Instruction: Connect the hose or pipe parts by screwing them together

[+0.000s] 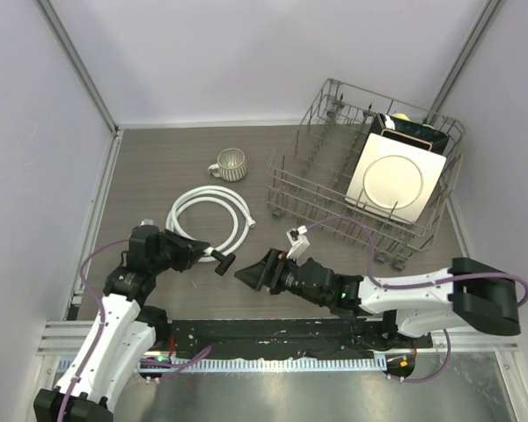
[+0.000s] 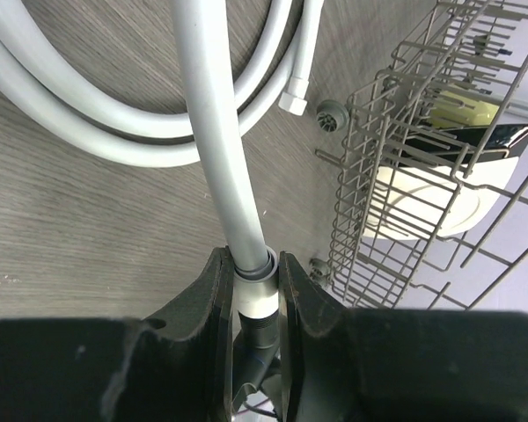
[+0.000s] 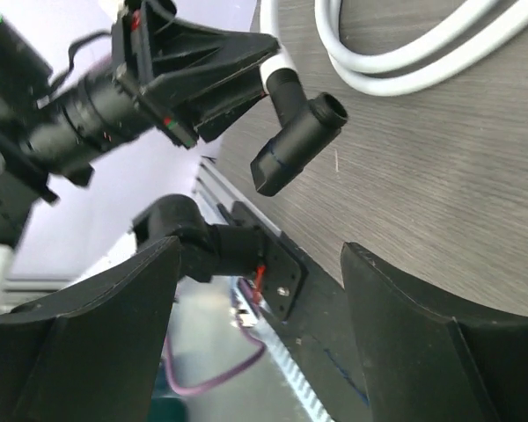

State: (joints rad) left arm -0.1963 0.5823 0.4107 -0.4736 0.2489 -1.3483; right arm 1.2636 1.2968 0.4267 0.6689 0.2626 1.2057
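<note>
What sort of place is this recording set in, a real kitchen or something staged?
Probably a staged lab test cell, not a kitchen. Plain white panel walls on metal framing box in a wood-look table, and the dish rack, mug and white hose look like props.

Soft, even light is falling from overhead, leaving faint shadows. The plate (image 1: 392, 182) is glaring slightly; the right gripper (image 3: 260, 255) is showing dark and blurred.

The mug (image 1: 231, 164) sits behind the hose (image 1: 208, 191), the rack (image 1: 310, 167) to their right holding a plate (image 1: 393, 180).
</note>
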